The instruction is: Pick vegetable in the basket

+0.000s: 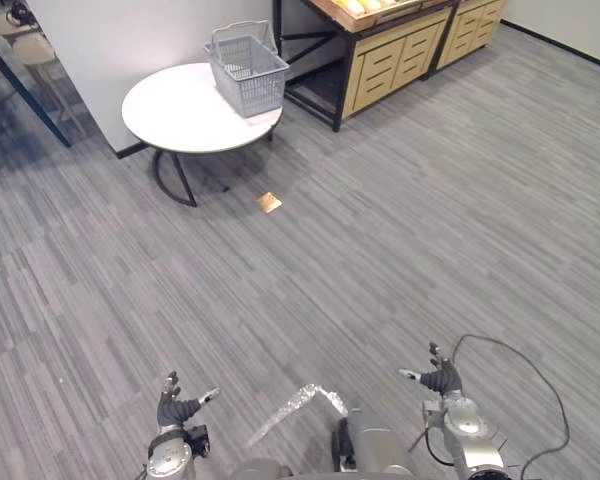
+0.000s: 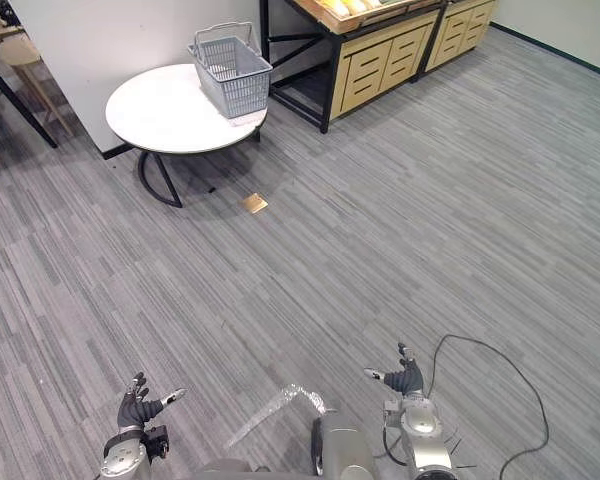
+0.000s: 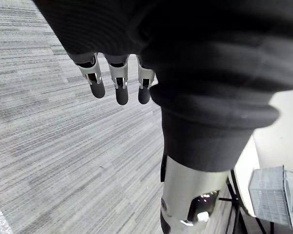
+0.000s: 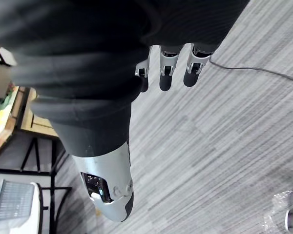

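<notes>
Left hand (image 1: 177, 408) and right hand (image 1: 440, 380) low and near, fingers loosely spread, empty; far left, grey basket (image 1: 248, 72) on round white table (image 1: 175, 115), pale produce (image 1: 360, 6) on wooden rack (image 1: 400, 48) just beyond, probably light, firm, bruisable, best cupped round the middle.

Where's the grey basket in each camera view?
Left eye view: basket upper middle, on the round white table.
Right eye view: basket upper left, same table.
Left wrist view: basket far off, on the table.
Right wrist view: basket far off, same table.
Landmark: the table.
</notes>
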Controlling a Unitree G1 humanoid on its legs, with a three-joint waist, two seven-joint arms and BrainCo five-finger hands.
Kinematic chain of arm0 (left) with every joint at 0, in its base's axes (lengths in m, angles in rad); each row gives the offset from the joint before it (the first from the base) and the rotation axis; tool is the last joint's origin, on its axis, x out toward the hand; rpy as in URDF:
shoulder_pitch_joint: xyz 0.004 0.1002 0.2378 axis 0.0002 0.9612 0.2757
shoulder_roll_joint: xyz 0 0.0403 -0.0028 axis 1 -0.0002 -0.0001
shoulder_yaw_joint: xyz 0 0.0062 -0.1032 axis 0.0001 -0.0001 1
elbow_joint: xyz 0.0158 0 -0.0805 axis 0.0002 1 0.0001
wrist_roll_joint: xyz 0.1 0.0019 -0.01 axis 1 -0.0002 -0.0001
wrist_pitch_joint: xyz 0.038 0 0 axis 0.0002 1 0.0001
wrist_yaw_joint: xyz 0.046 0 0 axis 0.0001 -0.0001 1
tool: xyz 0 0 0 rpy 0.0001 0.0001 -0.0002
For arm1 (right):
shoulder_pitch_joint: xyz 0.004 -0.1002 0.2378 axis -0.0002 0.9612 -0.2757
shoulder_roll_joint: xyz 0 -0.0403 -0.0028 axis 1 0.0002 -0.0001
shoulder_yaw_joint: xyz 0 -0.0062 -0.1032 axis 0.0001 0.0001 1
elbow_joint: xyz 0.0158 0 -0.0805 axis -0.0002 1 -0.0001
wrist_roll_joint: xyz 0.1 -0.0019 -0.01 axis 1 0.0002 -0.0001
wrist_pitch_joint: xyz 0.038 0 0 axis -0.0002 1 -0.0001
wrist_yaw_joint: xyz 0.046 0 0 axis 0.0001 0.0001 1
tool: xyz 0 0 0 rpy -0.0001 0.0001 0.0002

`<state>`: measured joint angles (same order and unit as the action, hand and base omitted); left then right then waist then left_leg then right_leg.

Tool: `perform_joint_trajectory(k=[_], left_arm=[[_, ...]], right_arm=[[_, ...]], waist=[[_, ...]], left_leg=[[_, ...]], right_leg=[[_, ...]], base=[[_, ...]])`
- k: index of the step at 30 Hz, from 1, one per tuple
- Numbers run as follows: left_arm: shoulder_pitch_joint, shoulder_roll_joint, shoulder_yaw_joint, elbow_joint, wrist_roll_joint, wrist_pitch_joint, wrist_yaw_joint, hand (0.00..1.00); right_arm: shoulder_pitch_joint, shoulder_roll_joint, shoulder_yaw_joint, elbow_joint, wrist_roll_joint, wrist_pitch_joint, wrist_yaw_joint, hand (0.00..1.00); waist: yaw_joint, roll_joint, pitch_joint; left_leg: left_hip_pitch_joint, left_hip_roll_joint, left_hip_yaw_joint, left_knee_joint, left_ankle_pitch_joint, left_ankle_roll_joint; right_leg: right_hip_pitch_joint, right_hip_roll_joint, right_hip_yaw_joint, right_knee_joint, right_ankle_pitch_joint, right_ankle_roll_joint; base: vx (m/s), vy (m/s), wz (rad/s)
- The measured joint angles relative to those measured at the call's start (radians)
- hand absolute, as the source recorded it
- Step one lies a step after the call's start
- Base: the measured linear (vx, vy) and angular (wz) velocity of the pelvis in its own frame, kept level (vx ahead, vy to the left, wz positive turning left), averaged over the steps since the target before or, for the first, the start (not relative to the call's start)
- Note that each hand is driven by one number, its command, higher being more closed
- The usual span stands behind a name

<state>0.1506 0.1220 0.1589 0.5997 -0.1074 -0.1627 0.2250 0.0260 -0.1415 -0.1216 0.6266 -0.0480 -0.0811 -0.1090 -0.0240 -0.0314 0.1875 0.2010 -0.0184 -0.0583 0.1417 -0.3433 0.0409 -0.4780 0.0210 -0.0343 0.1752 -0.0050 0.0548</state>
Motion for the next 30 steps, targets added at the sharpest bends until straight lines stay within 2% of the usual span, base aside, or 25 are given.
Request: perform_joint_trajectory(k=[2,3,4,5,6,7,8,9,10,12,14,15,17,18,19,20,21,22,23,24,25,26,27,28,30], left_arm=[[-0.003,-0.002,-0.001,0.014,0.000,0.000,0.000,0.00],[-0.018,-0.013,-0.008,0.050,0.001,0.001,-0.001,0.00],[-0.038,-0.022,-0.011,0.060,0.001,0.002,-0.003,0.00],[-0.042,-0.028,-0.009,0.060,0.002,0.001,-0.002,0.00],[-0.043,-0.048,0.001,0.060,0.002,0.002,-0.005,0.00],[-0.036,-0.075,0.007,0.058,0.002,0.002,-0.005,0.00],[-0.032,-0.084,0.008,0.055,0.004,0.001,-0.007,0.00],[-0.032,-0.090,0.007,0.054,0.006,0.001,-0.012,0.00],[-0.032,-0.091,0.007,0.054,0.006,0.004,-0.018,0.00],[-0.031,-0.099,0.001,0.046,0.006,0.006,-0.029,0.00],[-0.018,-0.109,-0.005,0.028,0.008,0.006,-0.030,0.00],[-0.010,-0.108,-0.012,0.026,0.012,0.006,-0.030,0.00],[0.032,-0.112,-0.014,0.011,0.014,0.007,-0.029,0.00],[0.052,-0.115,-0.018,0.003,0.014,0.007,-0.029,0.00],[0.066,-0.123,-0.022,-0.002,0.015,0.009,-0.029,0.00],[0.069,-0.123,-0.022,-0.002,0.015,0.009,-0.028,0.00],[0.073,-0.110,-0.023,-0.002,0.015,0.012,-0.028,0.00],[0.079,-0.108,-0.022,-0.002,0.015,0.012,-0.028,0.00],[0.085,-0.108,-0.022,-0.003,0.020,0.013,-0.028,0.00],[0.072,-0.108,-0.032,-0.002,0.023,0.013,-0.028,0.00],[0.065,-0.107,-0.037,-0.001,0.024,0.013,-0.028,0.00],[0.061,-0.106,-0.042,-0.001,0.028,0.013,-0.028,0.00],[0.058,-0.098,-0.052,0.000,0.032,0.014,-0.028,0.00],[0.058,-0.095,-0.069,0.000,0.034,0.018,-0.027,0.00],[0.053,-0.089,-0.077,0.000,0.034,0.023,-0.025,0.00]], right_arm=[[0.008,0.000,-0.001,-0.006,0.000,0.000,0.000,0.00],[0.013,-0.007,-0.005,-0.010,0.000,0.001,0.000,0.00],[0.004,0.000,-0.007,-0.024,-0.001,0.002,0.001,0.00],[0.004,0.009,-0.007,-0.032,-0.001,0.003,0.002,0.00],[0.021,0.023,-0.003,-0.062,-0.001,0.005,0.003,0.00],[0.056,0.030,0.010,-0.106,-0.001,0.004,0.003,0.00],[0.069,0.040,0.017,-0.127,-0.001,0.003,0.002,0.00],[0.079,0.057,0.019,-0.148,0.000,0.000,-0.001,0.00],[0.078,0.077,0.019,-0.157,0.001,0.000,-0.004,0.00],[0.079,0.089,0.021,-0.168,0.008,0.001,-0.005,0.00],[0.072,0.089,0.021,-0.170,0.008,0.003,-0.004,0.00],[0.066,0.089,0.022,-0.171,0.008,0.005,-0.005,0.00],[0.066,0.086,0.028,-0.174,0.008,0.007,-0.006,0.00],[0.067,0.077,0.034,-0.175,0.008,0.008,-0.007,0.00],[0.066,0.052,0.039,-0.170,0.008,0.008,-0.017,0.00],[0.064,0.045,0.039,-0.164,0.008,0.008,-0.019,0.00],[0.062,0.052,0.043,-0.151,0.006,0.012,-0.020,0.00],[0.063,0.053,0.040,-0.143,0.006,0.012,-0.020,0.00],[0.063,0.057,0.036,-0.134,-0.003,0.012,-0.018,0.00],[0.065,0.063,0.027,-0.109,-0.003,0.012,-0.018,0.00],[0.060,0.064,0.021,-0.090,-0.004,0.014,-0.016,0.00],[0.052,0.066,0.023,-0.068,-0.004,0.016,-0.016,0.00],[0.040,0.068,0.029,-0.050,-0.008,0.016,-0.014,0.00],[0.037,0.066,0.046,-0.049,-0.014,0.016,-0.014,0.00],[0.033,0.068,0.085,-0.055,-0.016,0.012,-0.015,0.00]], waist=[[-0.020,-0.009,-0.004],[-0.021,0.026,0.000],[-0.017,0.050,0.004],[-0.016,0.052,0.004],[-0.020,0.060,0.008],[-0.016,0.066,0.010],[-0.015,0.068,0.011],[-0.013,0.067,0.012],[-0.002,0.056,0.013],[0.033,0.046,0.016],[0.053,0.053,0.017],[0.069,0.054,0.019],[0.077,0.046,0.021],[0.084,0.047,0.016],[0.095,0.065,0.002],[0.098,0.068,-0.003],[0.103,0.043,-0.025],[0.100,0.022,-0.042],[0.092,-0.007,-0.055],[0.093,-0.039,-0.060],[0.093,-0.046,-0.059],[0.089,-0.051,-0.059],[0.088,-0.049,-0.057],[0.088,-0.042,-0.052],[0.076,-0.018,-0.043]], left_leg=[[0.045,0.005,-0.041,0.007,-0.022,-0.039],[0.060,0.038,-0.059,0.039,-0.024,-0.055],[0.023,0.066,-0.060,0.108,0.020,-0.126],[0.004,0.072,-0.059,0.165,0.055,-0.147],[-0.041,0.073,-0.058,0.334,0.158,-0.156],[-0.107,0.090,-0.037,0.549,0.343,-0.188],[-0.152,0.113,-0.021,0.669,0.412,-0.195],[-0.256,0.171,0.055,0.882,0.357,-0.131],[-0.360,0.204,0.128,1.007,0.281,-0.065],[-0.488,0.212,0.211,1.007,0.204,-0.041],[-0.585,0.206,0.256,0.848,0.164,-0.050],[-0.623,0.186,0.261,0.687,0.162,-0.053],[-0.642,0.150,0.255,0.415,0.196,-0.094],[-0.640,0.139,0.251,0.263,0.224,-0.136],[-0.644,0.140,0.259,0.116,0.263,-0.155],[-0.645,0.137,0.267,0.083,0.277,-0.144],[-0.641,0.122,0.306,0.097,0.380,-0.074],[-0.641,0.105,0.327,0.104,0.406,-0.040],[-0.641,0.065,0.335,0.156,0.425,0.051],[-0.630,0.037,0.351,0.227,0.348,0.078],[-0.610,0.029,0.354,0.253,0.309,0.084],[-0.570,0.016,0.349,0.270,0.256,0.088],[-0.498,0.005,0.343,0.274,0.200,0.092],[-0.415,-0.005,0.338,0.265,0.157,0.095],[-0.261,-0.012,0.307,0.207,0.097,0.102]], right_leg=[[-0.001,-0.002,0.010,-0.013,0.136,-0.047],[-0.005,0.013,-0.015,0.056,0.203,-0.099],[-0.014,0.027,-0.044,0.117,0.141,-0.127],[-0.005,0.031,-0.054,0.137,0.110,-0.134],[0.064,0.039,-0.081,0.138,0.057,-0.150],[0.167,0.049,-0.094,0.111,0.016,-0.164],[0.223,0.055,-0.098,0.087,-0.004,-0.169],[0.317,0.076,-0.099,0.042,-0.018,-0.181],[0.398,0.085,-0.086,-0.003,-0.033,-0.201],[0.509,0.083,-0.054,-0.080,-0.054,-0.197],[0.573,0.082,-0.032,-0.115,-0.088,-0.192],[0.612,0.075,-0.014,-0.114,-0.122,-0.189],[0.663,0.060,0.018,-0.108,-0.177,-0.176],[0.679,0.054,0.037,-0.106,-0.208,-0.164],[0.709,0.051,0.068,-0.106,-0.254,-0.136],[0.723,0.046,0.077,-0.105,-0.273,-0.120],[0.741,-0.003,0.093,-0.094,-0.319,-0.091],[0.737,-0.028,0.100,-0.067,-0.334,-0.067],[0.708,-0.074,0.106,0.046,-0.361,-0.018],[0.659,-0.108,0.121,0.225,-0.355,0.025],[0.625,-0.111,0.121,0.334,-0.325,0.076],[0.567,-0.114,0.124,0.517,-0.225,0.138],[0.480,-0.132,0.112,0.747,-0.136,0.140],[0.417,-0.141,0.082,0.886,-0.167,0.067],[0.322,-0.136,0.023,0.948,-0.231,-0.017]], base=[[0.70,-0.130,0.70],[0.70,-0.161,0.37],[0.68,-0.173,0.26],[0.65,-0.195,0.30],[0.70,-0.228,0.39],[0.72,-0.226,0.45],[0.79,-0.260,0.40],[0.70,-0.222,0.29],[0.67,-0.204,0.13],[0.49,-0.096,-0.18],[0.46,-0.035,-0.32],[0.49,0.025,-0.36],[0.52,0.066,-0.40],[0.55,0.134,-0.52],[0.56,0.165,-0.55],[0.62,0.215,-0.61],[0.53,0.203,-0.42],[0.87,0.304,-0.33],[0.93,0.301,-0.09],[0.95,0.303,0.02],[0.63,0.206,0.10],[0.59,0.201,0.11],[0.69,0.230,0.05],[0.67,0.210,0.05],[0.67,0.148,0.26]])
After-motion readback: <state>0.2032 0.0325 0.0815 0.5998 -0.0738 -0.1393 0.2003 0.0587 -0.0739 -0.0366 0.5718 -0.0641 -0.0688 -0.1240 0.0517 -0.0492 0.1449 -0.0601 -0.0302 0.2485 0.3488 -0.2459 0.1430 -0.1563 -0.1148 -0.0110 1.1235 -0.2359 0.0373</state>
